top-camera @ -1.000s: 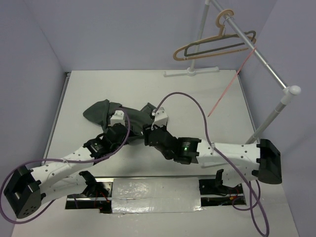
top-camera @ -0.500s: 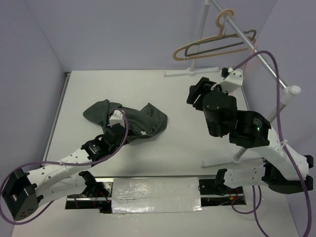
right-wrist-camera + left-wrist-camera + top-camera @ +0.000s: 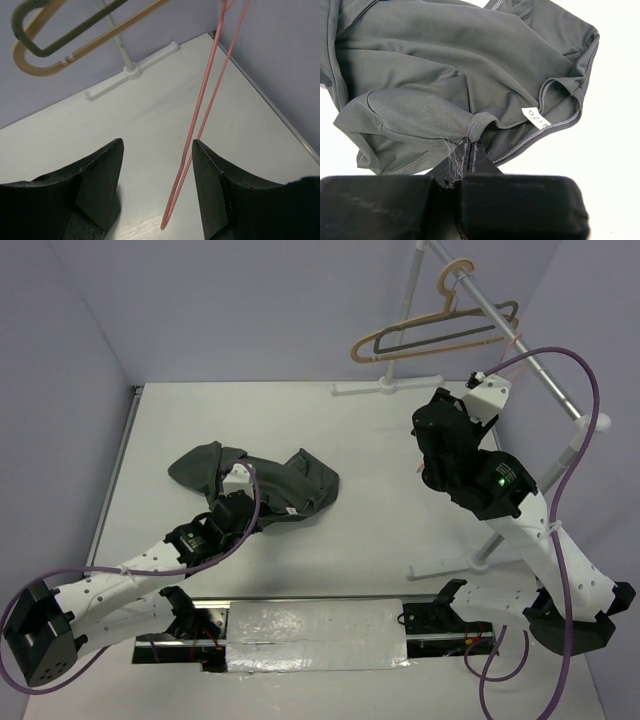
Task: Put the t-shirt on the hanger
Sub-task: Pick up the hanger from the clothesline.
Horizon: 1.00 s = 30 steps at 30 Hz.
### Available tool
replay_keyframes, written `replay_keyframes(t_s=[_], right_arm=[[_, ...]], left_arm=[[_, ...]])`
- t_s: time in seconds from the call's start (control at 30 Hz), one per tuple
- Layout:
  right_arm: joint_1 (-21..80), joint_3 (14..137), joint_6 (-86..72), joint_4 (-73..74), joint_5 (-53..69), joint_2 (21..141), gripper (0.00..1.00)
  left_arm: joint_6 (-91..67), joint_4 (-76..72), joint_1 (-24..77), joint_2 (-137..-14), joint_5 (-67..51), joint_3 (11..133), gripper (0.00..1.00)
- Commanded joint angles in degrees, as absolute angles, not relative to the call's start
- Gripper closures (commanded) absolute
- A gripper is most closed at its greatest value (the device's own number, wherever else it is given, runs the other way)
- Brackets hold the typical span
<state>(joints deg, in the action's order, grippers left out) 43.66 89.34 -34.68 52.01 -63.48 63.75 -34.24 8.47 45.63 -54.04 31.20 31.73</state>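
Right wrist view shows the right gripper (image 3: 157, 160) with jaws spread wide. The thin pink wire hanger (image 3: 201, 112) dangles in the gap, nearer the finger at 3 o'clock, and contact cannot be told. Its wires run up toward 1 o'clock. A thick tan hanger (image 3: 19, 57) and a dark grey hanger (image 3: 75, 30) sit at 11 o'clock. The left gripper (image 3: 466, 165) pinches a frayed hem of the crumpled dark grey t-shirt (image 3: 455, 60), which lies at 9 o'clock on the white surface (image 3: 380, 530).
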Motion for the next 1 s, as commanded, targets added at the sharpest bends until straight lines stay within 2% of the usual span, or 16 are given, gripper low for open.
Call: replay_keyframes(t_s=[0.0,0.67,0.9,0.93,0.97], right_arm=[[41.4,86.75,-33.93,47.38,-62.05,62.31,0.35],[34.02,77.96,-36.13,43.69,-58.54,64.95,0.35],[32.43,76.9,-34.98,41.31,-57.92,65.56,0.4],[32.43,77.08,-34.81,41.4,-57.92,65.65,0.42],[32.43,77.25,-34.72,41.57,-57.92,65.74,0.48]], left_arm=[[-32.96,5.8,45.88,-54.23,30.85,33.05,1.0],[-32.96,5.8,46.05,-53.96,31.03,32.87,1.0],[-32.96,5.8,46.05,-54.23,31.11,33.05,1.0],[-32.96,5.8,46.05,-54.23,31.2,33.05,1.0],[-32.96,5.8,46.05,-54.14,31.2,33.05,1.0]])
